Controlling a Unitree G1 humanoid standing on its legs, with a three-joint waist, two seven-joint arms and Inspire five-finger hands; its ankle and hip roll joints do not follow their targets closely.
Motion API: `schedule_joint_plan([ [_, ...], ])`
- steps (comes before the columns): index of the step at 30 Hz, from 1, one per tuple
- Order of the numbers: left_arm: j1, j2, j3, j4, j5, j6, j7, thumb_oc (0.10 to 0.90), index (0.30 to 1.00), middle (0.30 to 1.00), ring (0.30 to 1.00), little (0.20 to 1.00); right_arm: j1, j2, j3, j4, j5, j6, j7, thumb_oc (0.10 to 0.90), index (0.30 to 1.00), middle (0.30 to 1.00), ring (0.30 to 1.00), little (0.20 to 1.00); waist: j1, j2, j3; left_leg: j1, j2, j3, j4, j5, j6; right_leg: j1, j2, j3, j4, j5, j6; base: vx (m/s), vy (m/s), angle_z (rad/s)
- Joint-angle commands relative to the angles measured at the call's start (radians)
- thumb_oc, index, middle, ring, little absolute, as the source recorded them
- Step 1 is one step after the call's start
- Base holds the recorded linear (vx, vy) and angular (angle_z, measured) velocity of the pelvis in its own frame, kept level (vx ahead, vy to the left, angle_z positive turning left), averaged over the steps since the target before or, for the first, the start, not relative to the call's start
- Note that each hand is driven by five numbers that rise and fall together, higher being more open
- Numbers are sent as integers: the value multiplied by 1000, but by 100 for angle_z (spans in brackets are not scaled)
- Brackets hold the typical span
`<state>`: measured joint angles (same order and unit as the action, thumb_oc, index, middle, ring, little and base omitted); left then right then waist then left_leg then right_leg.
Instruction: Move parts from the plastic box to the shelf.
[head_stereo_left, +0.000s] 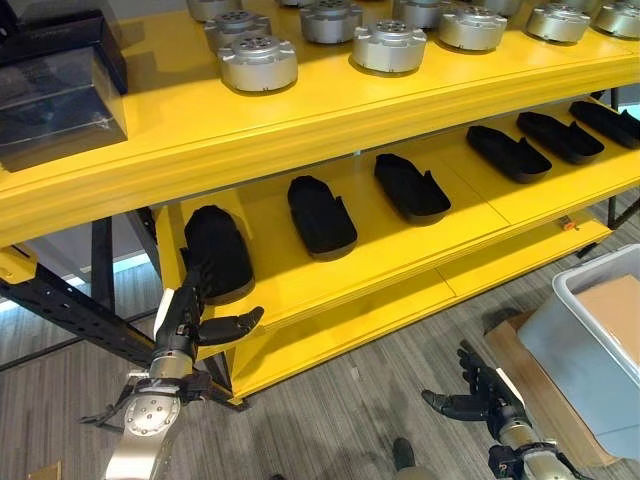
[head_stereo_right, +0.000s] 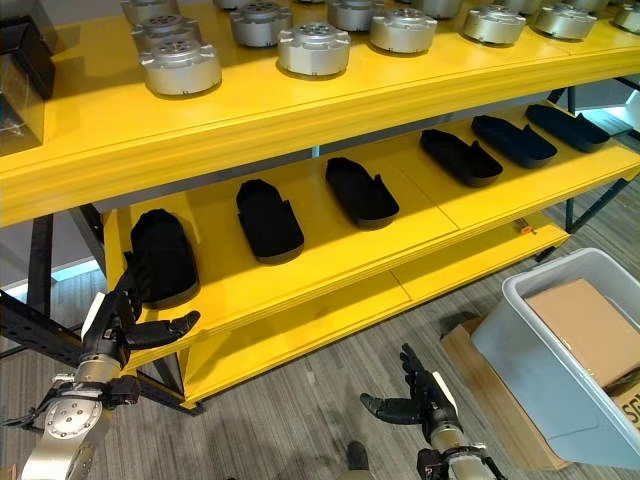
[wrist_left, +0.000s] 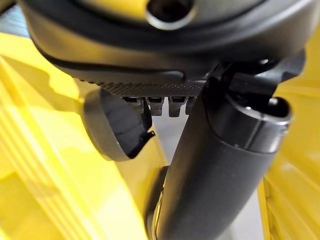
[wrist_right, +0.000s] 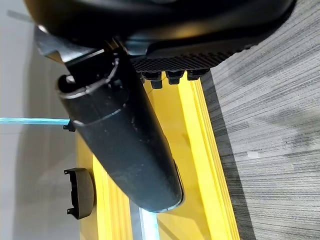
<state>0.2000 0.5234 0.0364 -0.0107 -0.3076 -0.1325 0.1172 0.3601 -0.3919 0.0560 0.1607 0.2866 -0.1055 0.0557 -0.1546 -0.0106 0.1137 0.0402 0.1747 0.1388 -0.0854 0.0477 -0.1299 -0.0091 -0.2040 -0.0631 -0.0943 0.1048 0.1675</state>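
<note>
1. Shelf is big, yellow and smooth. Round silver metal parts sit in rows on its top board. Hollow black parts lie in a row on its lower board, with bare yellow gaps between them.
2. Plastic box is grey and stands on the floor, right of the shelf. A brown cardboard piece lies inside.
3. Left hand is at the shelf's lower left edge. Its fingers are straight, up against the end black part, holding nothing.
4. Right hand is low over the grey floor in front of the shelf, fingers spread, empty.
</note>
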Motion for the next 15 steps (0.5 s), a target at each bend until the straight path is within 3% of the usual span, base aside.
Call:
schedule_joint_plan([
  [1,-139,28,53,-20,89,-105,10,900,1000,1000,1000,1000,-45,-25,-67,-101,13,-100,1,900,1000,1000,1000,1000,-3,-1,-42,49,51,28,-1,-43,1,73,-26,-12,34,-96,13,0,0,0],
  [9,-255,46,-29,121,273,-71,63,900,1000,1000,1000,1000,-47,-32,-59,-100,14,-102,-7,900,1000,1000,1000,1000,-18,-2,-42,50,50,32,-1,-43,1,71,-27,-8,36,-96,13,0,0,0],
  [15,-372,116,-88,234,416,-44,88,900,1000,1000,1000,1000,-38,-39,-57,-95,23,-100,-12,900,1000,1000,1000,1000,-31,0,-43,51,53,37,0,-42,-1,65,-27,-1,39,-97,16,8,-1,-2],
])
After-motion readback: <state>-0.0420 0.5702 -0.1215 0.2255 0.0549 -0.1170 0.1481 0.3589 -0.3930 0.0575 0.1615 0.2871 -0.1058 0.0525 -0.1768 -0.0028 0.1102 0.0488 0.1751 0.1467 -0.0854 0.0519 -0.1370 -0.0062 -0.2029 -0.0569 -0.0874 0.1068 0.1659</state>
